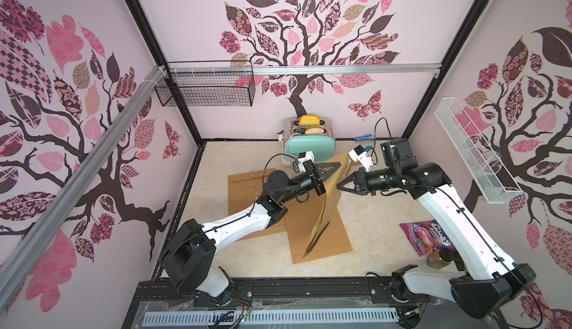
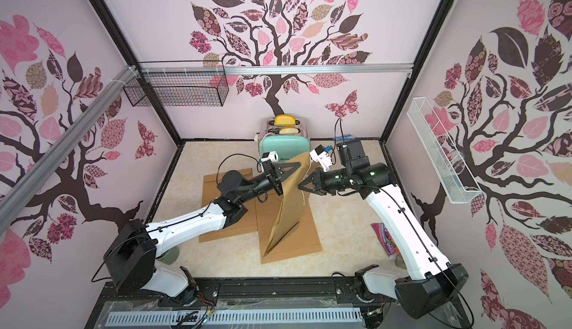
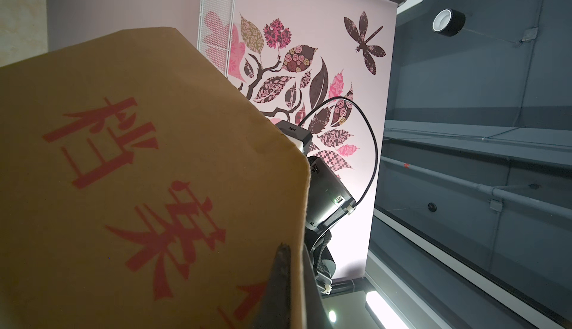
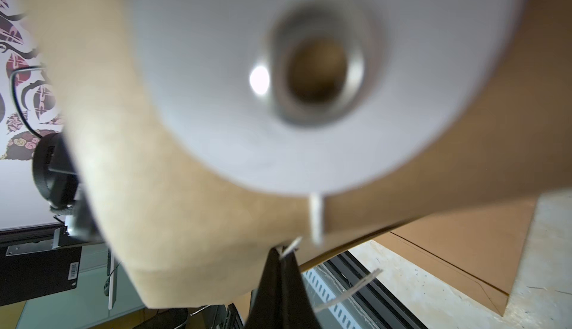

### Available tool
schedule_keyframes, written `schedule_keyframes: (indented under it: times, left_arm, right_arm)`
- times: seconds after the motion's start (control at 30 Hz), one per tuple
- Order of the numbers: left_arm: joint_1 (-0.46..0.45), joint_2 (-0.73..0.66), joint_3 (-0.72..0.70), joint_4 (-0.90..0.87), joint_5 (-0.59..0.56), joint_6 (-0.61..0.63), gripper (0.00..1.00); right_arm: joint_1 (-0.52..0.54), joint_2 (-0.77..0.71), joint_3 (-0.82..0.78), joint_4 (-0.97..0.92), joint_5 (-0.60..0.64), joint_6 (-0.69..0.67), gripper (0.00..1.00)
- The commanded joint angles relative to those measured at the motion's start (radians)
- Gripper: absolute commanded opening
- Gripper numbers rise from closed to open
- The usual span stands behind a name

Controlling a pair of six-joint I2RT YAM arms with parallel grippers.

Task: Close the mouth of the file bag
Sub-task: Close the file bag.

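So the left hand (image 1: 337, 165) is clamped on the top edge of the file bag (image 1: 328, 206). The left wrist view shows a dark finger (image 3: 278, 281) pressed flat against the brown paper, right by the big red printed characters. The right hand (image 1: 341, 184) sits just beside it on the bag's other face, pinched shut on the thin white string (image 4: 353, 292). In the right wrist view the string runs out from between the tips and its loose end dangles free. The white disc (image 4: 216, 126) of the bag's clasp fills most of that view, way too close and blurry.

Between the two hands the bag hangs up off the worktop (image 1: 371, 219), tilted, top end near the mint toaster (image 1: 309, 148). Its bottom corner hangs above a flat brown envelope (image 1: 334, 240), and a second envelope (image 1: 247, 188) lies partly under the left arm. A purple snack packet (image 1: 424, 237) lies off to the right, well apart from the bag.
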Motion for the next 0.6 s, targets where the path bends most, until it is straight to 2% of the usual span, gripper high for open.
schedule_keyframes:
  times: [0.0,0.57]
  left_arm:
    - [-0.023,0.004,0.029,0.113,0.022,-0.033,0.00]
    - [-0.033,0.000,0.014,0.138,0.013,-0.049,0.00]
  right_arm:
    - [0.014,-0.006,-0.022,0.018,0.010,-0.026,0.00]
    - [0.013,-0.036,-0.055,0.020,0.070,-0.049,0.00]
